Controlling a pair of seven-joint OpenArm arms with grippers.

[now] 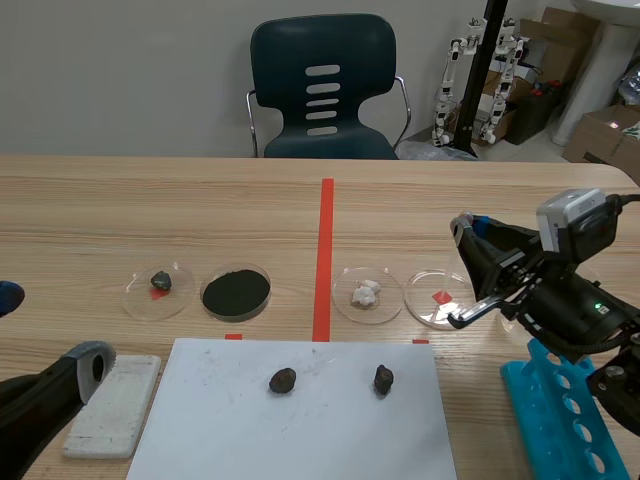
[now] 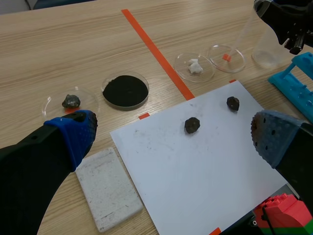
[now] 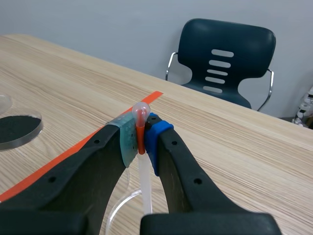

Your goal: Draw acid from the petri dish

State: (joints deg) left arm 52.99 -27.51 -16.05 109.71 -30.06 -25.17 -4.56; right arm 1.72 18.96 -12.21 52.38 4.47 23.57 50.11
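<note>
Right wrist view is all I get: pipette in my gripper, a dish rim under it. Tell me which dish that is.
Observer: The pipette points down at the clear petri dish, the rightmost in a row of four dishes.
Operator: Name what's in the next dish.
Observer: White lumps.
Operator: Report the left arm.
Observer: Left gripper open, holding nothing, beside a white block.

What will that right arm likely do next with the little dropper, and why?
Probably draw acid with the dropper from the clear petri dish. The right gripper pinches its bulb, and the tip appears to sit inside the dish's rim, near its middle.
</note>
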